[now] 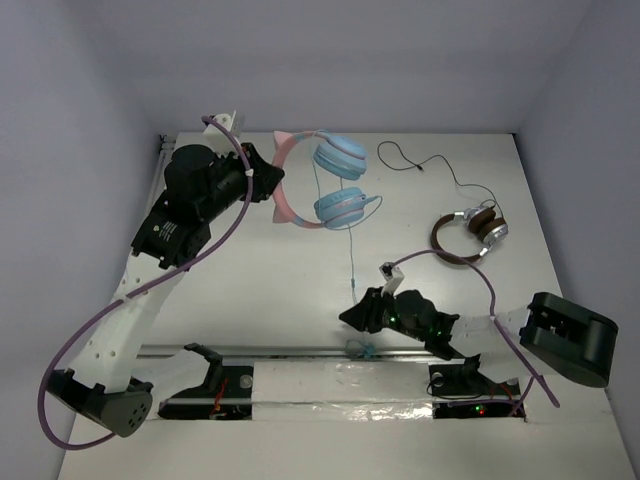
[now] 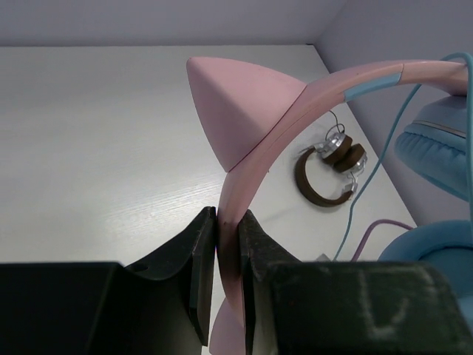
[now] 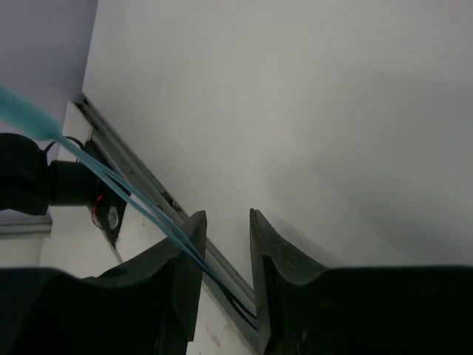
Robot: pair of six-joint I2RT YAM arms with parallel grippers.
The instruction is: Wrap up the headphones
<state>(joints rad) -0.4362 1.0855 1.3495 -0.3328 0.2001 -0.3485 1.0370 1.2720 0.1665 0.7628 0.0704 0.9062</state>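
The headphones (image 1: 325,180) hang in the air above the table, with light-blue ear cups (image 1: 341,156) and a pink cat-ear headband (image 1: 285,190). My left gripper (image 1: 273,186) is shut on the headband (image 2: 295,111), and its jaws (image 2: 228,222) pinch the band just below a cat-ear point. The thin light-blue cable (image 1: 353,255) runs from the lower cup toward the near edge. My right gripper (image 1: 353,315) is at the cable's lower end. In the right wrist view its jaws (image 3: 227,218) are open, and cable strands (image 3: 111,177) pass between them against the left finger.
Brown-and-silver headphones (image 1: 468,232) lie at the right, with their thin black cable (image 1: 430,165) trailing to the back; they also show in the left wrist view (image 2: 325,174). A metal rail (image 1: 300,352) runs along the near edge. White walls enclose the table.
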